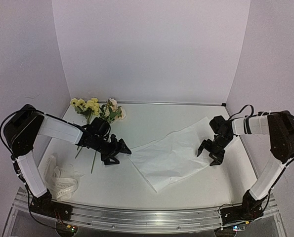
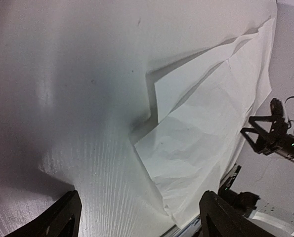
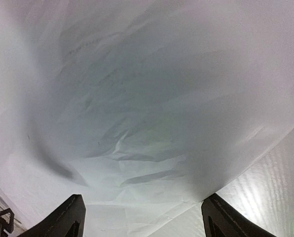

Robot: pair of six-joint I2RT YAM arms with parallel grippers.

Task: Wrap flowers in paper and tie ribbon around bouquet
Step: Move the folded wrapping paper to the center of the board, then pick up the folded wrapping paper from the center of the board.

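A matte white desk (image 1: 137, 123) forms the floor of a booth closed in by three plain pale walls (image 1: 151, 49). A ribbed metal rail (image 1: 147, 217) runs along its near edge. Two arms reach over it, the left arm (image 1: 58, 129) and the right arm (image 1: 253, 124).

One large, thin, crinkled white sheet of paper (image 1: 169, 155) lies right of centre, partly folded over itself. One small bunch of pale yellow and cream flowers (image 1: 95, 108) with thin green stems lies at the far left, apart from the paper. One narrow cream ribbon (image 1: 63, 182) sits heaped near the left arm's base.

The left gripper (image 1: 118, 150), fingers spread, hovers over bare desk just beside the paper's left edge. The right gripper (image 1: 208, 153), fingers also apart and holding nothing, hangs over the paper's right edge.
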